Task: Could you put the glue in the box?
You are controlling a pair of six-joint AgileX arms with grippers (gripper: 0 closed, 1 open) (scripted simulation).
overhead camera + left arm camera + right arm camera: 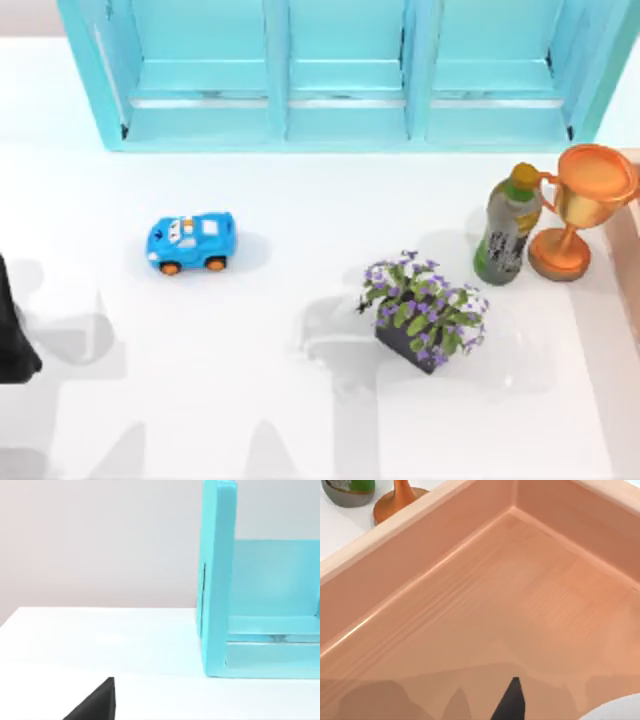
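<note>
1. Table (pixel 300 440): one blue toy car (pixel 190 242), one flower planter (pixel 425 315), one green bottle (pixel 507 226), one orange trophy (pixel 580 205).
2. One wooden box (pixel 485 605) lies under the right gripper (pixel 512 702); its jaw opening cannot be told.
3. Left arm (pixel 12 330) parked at the table's left edge.

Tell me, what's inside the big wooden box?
The right wrist view shows the wooden box with a bare floor inside, shadows across it. A white curved thing at the edge can't be identified. The rest of the box is unseen.

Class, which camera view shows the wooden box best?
The right wrist view: the wooden box displays its floor, inner walls and a corner. The top view catches just a strip of it at the table's right edge.
</note>
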